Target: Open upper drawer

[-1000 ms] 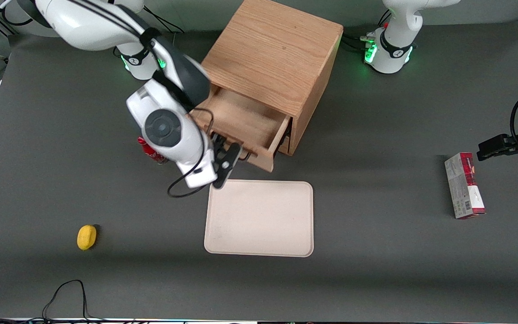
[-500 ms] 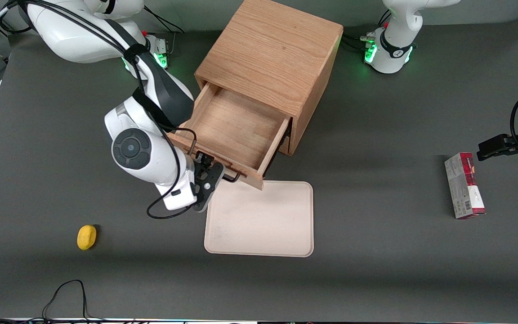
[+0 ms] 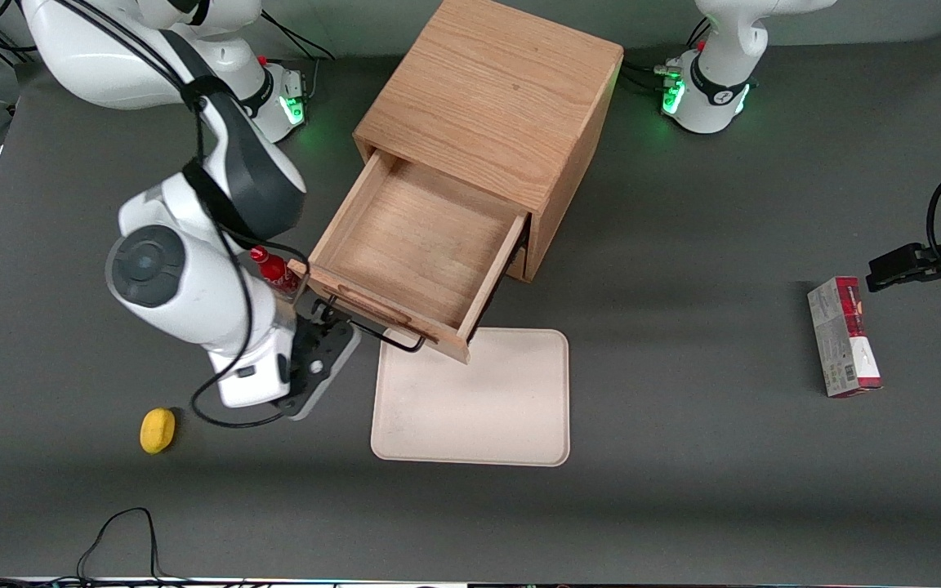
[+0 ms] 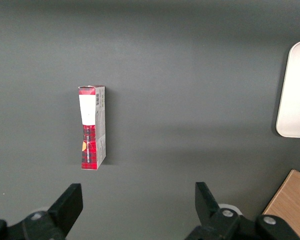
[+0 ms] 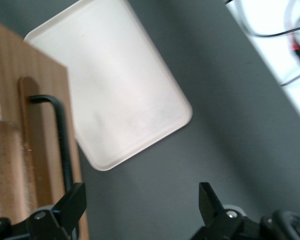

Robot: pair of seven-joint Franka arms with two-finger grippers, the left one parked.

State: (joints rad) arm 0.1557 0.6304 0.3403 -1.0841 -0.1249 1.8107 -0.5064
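One drawer, upper drawer (image 3: 417, 245), now pulled way out vs 1 s ago. Gripper (image 3: 325, 343) is backing off handle (image 3: 381, 335) toward working-arm table edge, fingers spread wide, holding nothing. Task looking done.

Dark grey table (image 3: 683, 490), wooden cabinet (image 3: 495, 90), beige tray (image 3: 479, 408), lemon (image 3: 157, 430), red carton (image 3: 843, 336), gripper (image 3: 319, 359) above

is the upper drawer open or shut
Open: the upper drawer juts from the cabinet, its bare inside showing. The open gripper is off its handle.
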